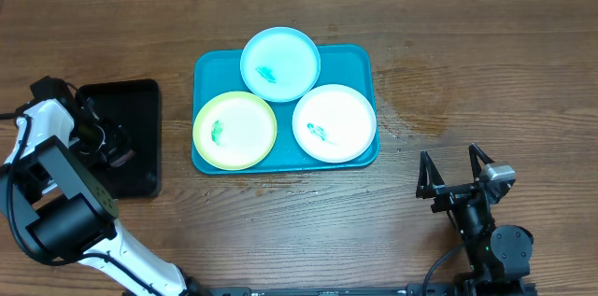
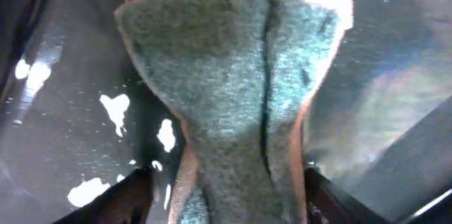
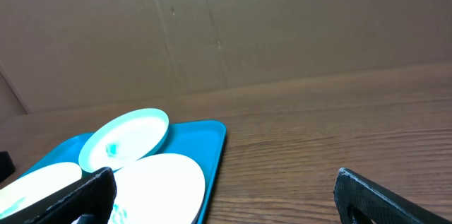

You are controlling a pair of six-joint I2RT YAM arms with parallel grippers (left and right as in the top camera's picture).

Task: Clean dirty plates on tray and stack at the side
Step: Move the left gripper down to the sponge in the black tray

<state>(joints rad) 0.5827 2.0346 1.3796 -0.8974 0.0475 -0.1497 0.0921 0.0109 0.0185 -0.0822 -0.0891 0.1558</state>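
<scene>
On the turquoise tray (image 1: 210, 63) lie three plates, each with a teal smear in its centre: a light blue plate (image 1: 280, 63) at the back, a yellow-green plate (image 1: 235, 129) front left and a white plate (image 1: 334, 123) front right. My left gripper (image 1: 110, 142) is down in the black tray (image 1: 131, 100), far left of the plates. In the left wrist view its jaws are closing around a green-faced sponge (image 2: 233, 61) with an orange edge. My right gripper (image 1: 458, 167) hovers open over bare wood, front right of the tray (image 3: 208, 146), with nothing in it.
The black tray is wet and shiny inside (image 2: 85, 111). A cardboard wall (image 3: 212, 26) closes the far side of the wooden table. Bare wood (image 1: 467, 72) lies to the right of the turquoise tray.
</scene>
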